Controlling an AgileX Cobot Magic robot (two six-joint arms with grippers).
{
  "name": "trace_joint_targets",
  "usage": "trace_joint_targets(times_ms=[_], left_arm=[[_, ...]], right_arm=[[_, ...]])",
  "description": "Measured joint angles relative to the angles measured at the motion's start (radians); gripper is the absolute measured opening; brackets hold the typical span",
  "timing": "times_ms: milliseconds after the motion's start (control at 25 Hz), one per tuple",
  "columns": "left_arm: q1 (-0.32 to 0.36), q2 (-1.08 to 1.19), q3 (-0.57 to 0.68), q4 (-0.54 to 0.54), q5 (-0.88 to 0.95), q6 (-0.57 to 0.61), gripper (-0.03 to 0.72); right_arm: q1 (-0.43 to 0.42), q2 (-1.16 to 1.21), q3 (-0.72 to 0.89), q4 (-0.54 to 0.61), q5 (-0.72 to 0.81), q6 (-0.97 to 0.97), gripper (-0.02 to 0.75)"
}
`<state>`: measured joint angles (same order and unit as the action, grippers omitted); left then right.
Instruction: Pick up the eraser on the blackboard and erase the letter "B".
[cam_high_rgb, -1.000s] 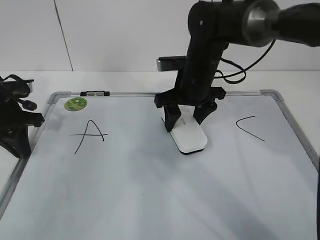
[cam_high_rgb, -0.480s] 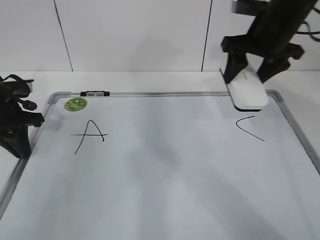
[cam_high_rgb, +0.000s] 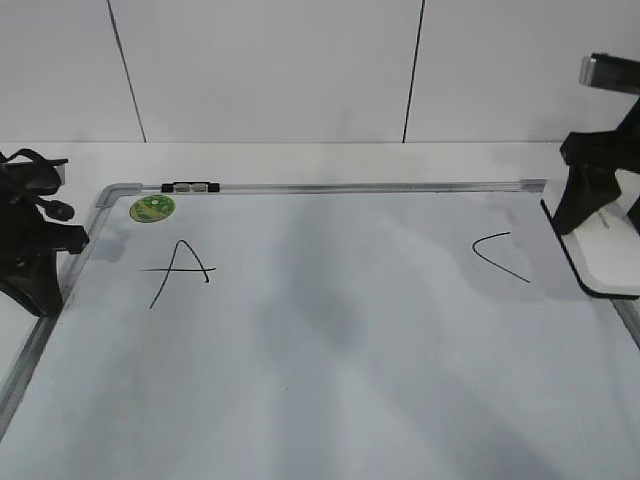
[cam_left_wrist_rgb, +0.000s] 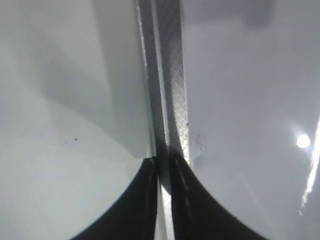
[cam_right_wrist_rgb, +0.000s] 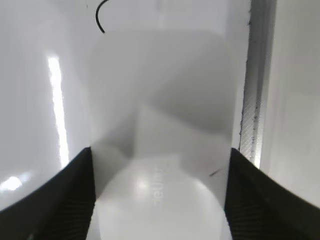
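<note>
The white eraser (cam_high_rgb: 605, 255) is held between the fingers of my right gripper (cam_high_rgb: 608, 215) at the blackboard's right edge, right of the letter "C" (cam_high_rgb: 500, 256). In the right wrist view the eraser (cam_right_wrist_rgb: 160, 195) fills the space between the jaws (cam_right_wrist_rgb: 160, 155), with the silver frame (cam_right_wrist_rgb: 255, 75) beside it. The blackboard (cam_high_rgb: 350, 186) shows a black "A" (cam_high_rgb: 178, 268) and the "C"; no letter "B" shows in its middle. My left gripper (cam_high_rgb: 40, 270) is shut and empty at the board's left frame (cam_left_wrist_rgb: 170, 75).
A small green round magnet (cam_high_rgb: 152, 208) sits at the board's top left corner, next to a small clip (cam_high_rgb: 190, 186) on the top frame. A white table and wall panels lie behind the board.
My right gripper carried the eraser from the board's middle up to the top right, then down to the right edge. The left arm has not moved.
</note>
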<state>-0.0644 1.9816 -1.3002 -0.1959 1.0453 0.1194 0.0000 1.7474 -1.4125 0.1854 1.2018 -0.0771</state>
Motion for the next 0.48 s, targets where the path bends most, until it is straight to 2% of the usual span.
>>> trace_joint_targets(times_ms=[240,480], left_arm=[[0.000,0.000,0.000,-0.004,0.000,0.000,0.044],[0.000,0.000,0.000,-0.006,0.000,0.000,0.044]], right_arm=[[0.000,0.008,0.128,-0.016,-0.069,-0.022,0.526],[-0.005,0.053,0.141,-0.026,-0.132,-0.039,0.526]])
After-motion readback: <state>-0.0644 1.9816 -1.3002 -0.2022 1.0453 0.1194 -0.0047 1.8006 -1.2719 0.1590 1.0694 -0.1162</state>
